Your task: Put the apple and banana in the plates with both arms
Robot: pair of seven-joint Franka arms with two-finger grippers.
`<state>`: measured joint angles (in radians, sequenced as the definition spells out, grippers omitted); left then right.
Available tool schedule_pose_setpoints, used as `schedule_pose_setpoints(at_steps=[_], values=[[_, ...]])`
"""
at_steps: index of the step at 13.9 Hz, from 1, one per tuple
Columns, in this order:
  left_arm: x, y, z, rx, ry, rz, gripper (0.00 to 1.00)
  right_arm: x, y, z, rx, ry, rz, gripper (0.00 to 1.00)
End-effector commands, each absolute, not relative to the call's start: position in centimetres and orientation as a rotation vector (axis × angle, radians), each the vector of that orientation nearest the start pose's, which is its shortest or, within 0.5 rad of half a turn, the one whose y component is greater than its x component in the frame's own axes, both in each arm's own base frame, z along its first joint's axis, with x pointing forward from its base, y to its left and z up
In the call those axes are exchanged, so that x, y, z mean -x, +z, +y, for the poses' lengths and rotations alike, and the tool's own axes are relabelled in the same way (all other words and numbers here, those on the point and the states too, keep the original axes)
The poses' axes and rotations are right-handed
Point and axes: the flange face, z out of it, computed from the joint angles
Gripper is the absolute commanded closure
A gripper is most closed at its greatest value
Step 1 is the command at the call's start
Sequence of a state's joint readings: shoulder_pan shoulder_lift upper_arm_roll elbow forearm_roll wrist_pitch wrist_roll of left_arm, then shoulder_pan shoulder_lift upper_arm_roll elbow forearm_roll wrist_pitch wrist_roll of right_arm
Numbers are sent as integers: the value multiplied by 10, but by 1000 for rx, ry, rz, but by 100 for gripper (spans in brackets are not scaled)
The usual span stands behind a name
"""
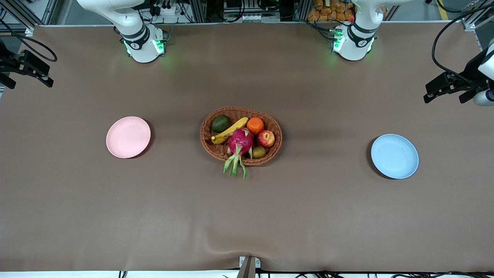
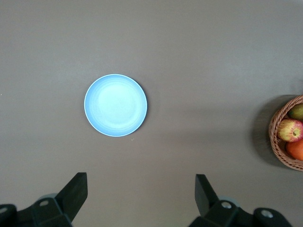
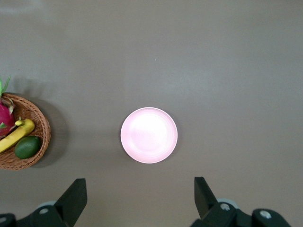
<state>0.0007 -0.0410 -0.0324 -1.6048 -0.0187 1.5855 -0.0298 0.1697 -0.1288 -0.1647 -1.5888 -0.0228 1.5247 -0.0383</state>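
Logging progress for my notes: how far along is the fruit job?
Nothing done yet. The apple and banana lie in the basket; the pink plate and blue plate are bare. Left hand and right hand hang open, holding nothing. Both picks and placements remain.

Brown table cover, metal framing above

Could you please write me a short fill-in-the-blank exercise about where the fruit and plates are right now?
1. The curved yellow banana lies in the oval brown wicker ___.
2. The small red apple sits beside the plain ___ fruit.
3. The round plate toward the left arm's end is pale ___.
4. Both plates hold ___ fruit.

Missing words: basket; orange; blue; no
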Motion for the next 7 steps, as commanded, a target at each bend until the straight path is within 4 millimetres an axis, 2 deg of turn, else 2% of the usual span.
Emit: schedule_pose_setpoints(at_steps=[1,7], values=[[-549,627,-19,3169,6,15,0,-506,686,-7,3142,-120,-56,0],[-551,616,-40,3167,46,61,0,-508,683,-4,3141,-108,-61,0]])
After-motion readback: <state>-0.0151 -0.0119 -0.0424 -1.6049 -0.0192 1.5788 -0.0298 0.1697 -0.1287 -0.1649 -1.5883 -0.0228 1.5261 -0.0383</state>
